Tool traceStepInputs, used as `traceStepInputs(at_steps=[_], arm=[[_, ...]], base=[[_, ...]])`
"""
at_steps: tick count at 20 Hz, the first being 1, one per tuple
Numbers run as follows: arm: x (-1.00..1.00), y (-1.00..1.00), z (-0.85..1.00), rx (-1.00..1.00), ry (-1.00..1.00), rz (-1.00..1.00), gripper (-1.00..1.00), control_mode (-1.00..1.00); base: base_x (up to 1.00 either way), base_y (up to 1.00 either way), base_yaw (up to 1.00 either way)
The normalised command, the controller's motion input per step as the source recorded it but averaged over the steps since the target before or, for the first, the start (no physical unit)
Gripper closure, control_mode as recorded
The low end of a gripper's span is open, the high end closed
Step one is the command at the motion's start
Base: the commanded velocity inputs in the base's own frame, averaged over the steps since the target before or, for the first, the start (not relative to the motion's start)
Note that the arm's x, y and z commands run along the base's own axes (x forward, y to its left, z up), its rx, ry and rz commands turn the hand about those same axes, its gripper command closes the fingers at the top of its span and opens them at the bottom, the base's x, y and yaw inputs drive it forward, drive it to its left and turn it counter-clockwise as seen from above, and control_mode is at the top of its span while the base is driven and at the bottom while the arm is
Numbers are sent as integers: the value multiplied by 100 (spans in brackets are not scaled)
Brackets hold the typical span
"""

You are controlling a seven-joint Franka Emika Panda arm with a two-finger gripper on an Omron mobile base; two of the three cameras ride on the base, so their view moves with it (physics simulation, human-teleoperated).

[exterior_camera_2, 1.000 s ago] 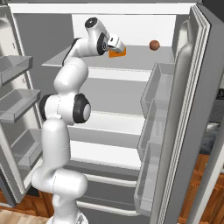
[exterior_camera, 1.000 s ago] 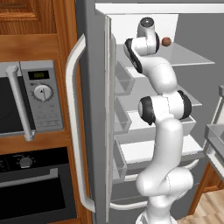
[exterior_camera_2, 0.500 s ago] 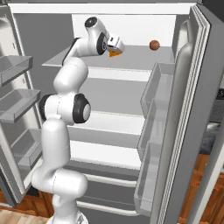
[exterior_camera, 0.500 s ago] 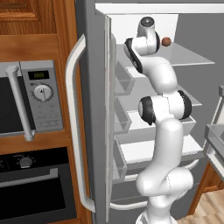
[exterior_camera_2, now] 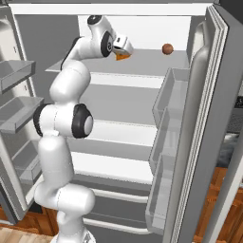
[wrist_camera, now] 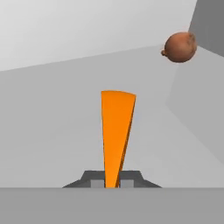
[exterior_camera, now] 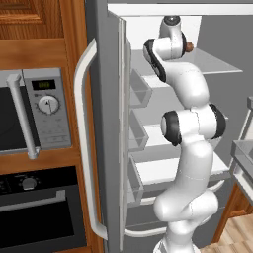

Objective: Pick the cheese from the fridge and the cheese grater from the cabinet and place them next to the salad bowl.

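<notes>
1. Inside the open fridge (exterior_camera_2: pixel 199 123), the robot's hand (exterior_camera_2: pixel 122 51) reaches to the top glass shelf (exterior_camera_2: pixel 147 61), seen from the right base camera.
2. The hand camera shows the fingers (wrist_camera: pixel 127 180) closed tight on the cheese (wrist_camera: pixel 115 135), a thin orange wedge standing on edge above that shelf.
3. A reddish-brown ball (wrist_camera: pixel 179 47) lies on the shelf beyond the cheese, well apart, near the fridge's inner wall.
4. The left base camera adds a microwave (exterior_camera: pixel 29 116) and oven (exterior_camera: pixel 34 207) beside the fridge door, whose white handle (exterior_camera: pixel 83 138) curves downward.
</notes>
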Motion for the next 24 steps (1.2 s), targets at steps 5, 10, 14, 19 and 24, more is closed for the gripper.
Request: traceStepInputs(at_steps=[5, 10, 14, 19, 24], arm=[[-78, 0, 0, 0, -12, 1, 100, -100], [-87, 0, 0, 0, -15, 1, 100, -100], [-94, 0, 0, 0, -13, 2, 100, -100], [-100, 0, 15, 0, -4, 4, 100, -100], [-100, 0, 36, 0, 4, 4, 100, -100]], base=[[0, 0, 0], [0, 0, 0], [0, 0, 0], [0, 0, 0], [0, 0, 0]])
